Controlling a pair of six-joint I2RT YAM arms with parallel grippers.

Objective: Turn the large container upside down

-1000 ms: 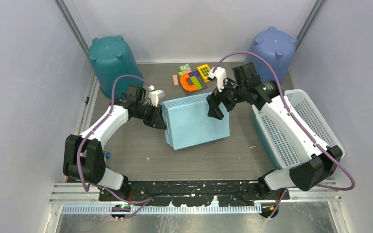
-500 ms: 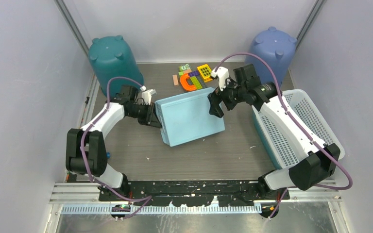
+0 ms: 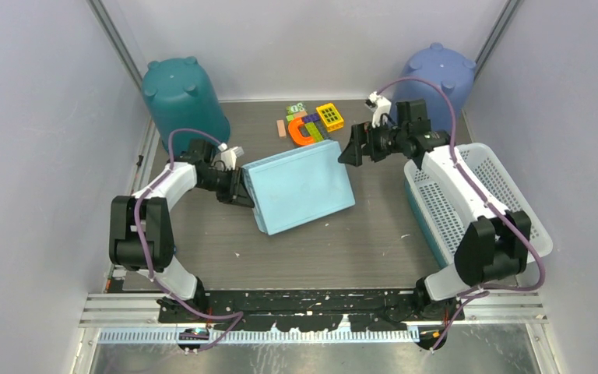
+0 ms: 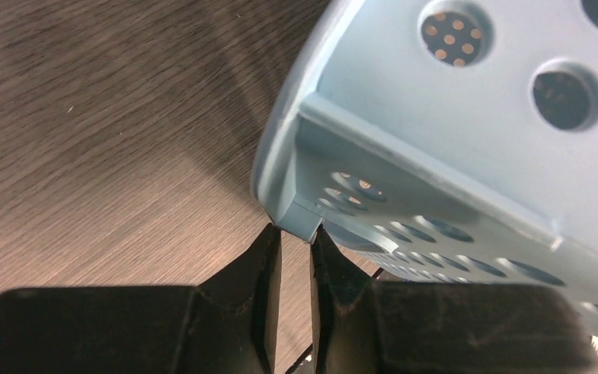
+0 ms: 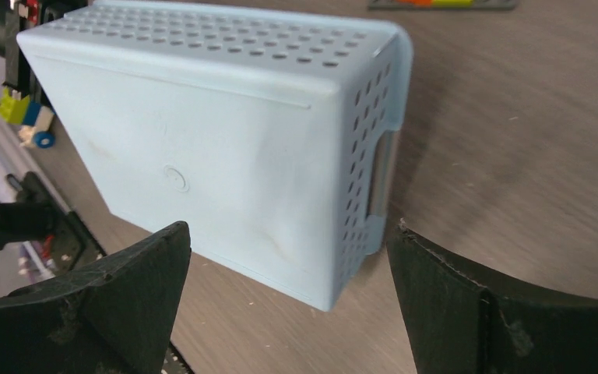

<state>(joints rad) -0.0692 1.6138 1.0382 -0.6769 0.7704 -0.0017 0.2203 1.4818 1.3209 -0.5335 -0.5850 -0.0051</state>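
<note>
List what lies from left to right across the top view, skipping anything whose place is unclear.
teal bin → left gripper → container → right gripper → white basket

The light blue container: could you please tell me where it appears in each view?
Top external: light blue container at the centre of the table.
Left wrist: upper right, rim corner in the left claw.
Right wrist: upper left to centre, beyond the right claw.
Shared landmark: the wood-grain table.
</note>
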